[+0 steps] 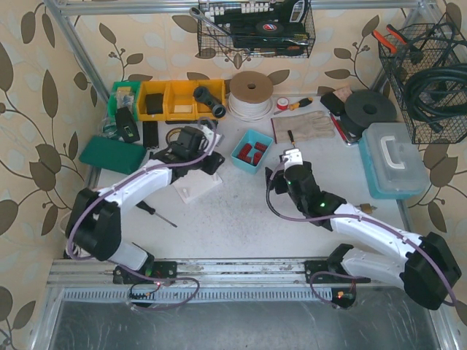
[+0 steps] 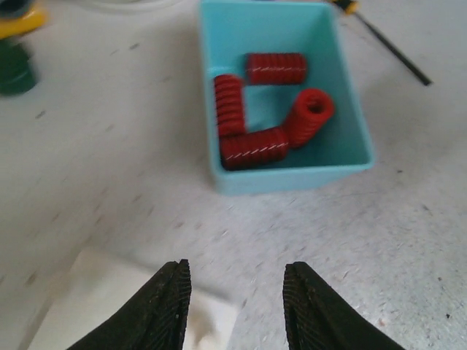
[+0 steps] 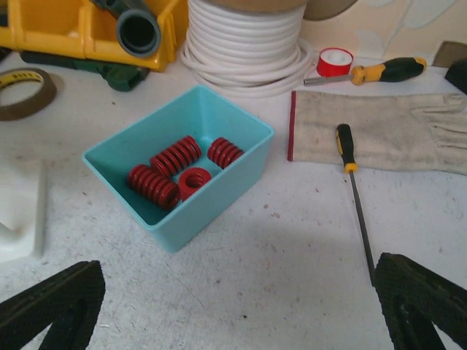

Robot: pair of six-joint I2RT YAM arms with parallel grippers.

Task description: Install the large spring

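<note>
A teal bin (image 1: 250, 151) holds several red coil springs (image 2: 254, 148); one of them stands on end (image 3: 193, 181). A white fixture block (image 1: 197, 186) sits left of the bin. My left gripper (image 1: 211, 162) is open and empty. In the left wrist view (image 2: 237, 306) it hovers over the block's edge (image 2: 109, 306) and faces the bin (image 2: 292, 179). My right gripper (image 1: 290, 157) is open wide and empty, right of the bin. In the right wrist view (image 3: 241, 306) the bin (image 3: 197, 211) lies ahead on the left.
A work glove (image 3: 379, 131) and a thin screwdriver (image 3: 354, 182) lie right of the bin. A white cable coil (image 1: 250, 95) and yellow bins (image 1: 171, 98) stand behind it. A green case (image 1: 113, 153) is at the left and a blue-and-white box (image 1: 394, 157) at the right. Another screwdriver (image 1: 157, 213) lies nearer.
</note>
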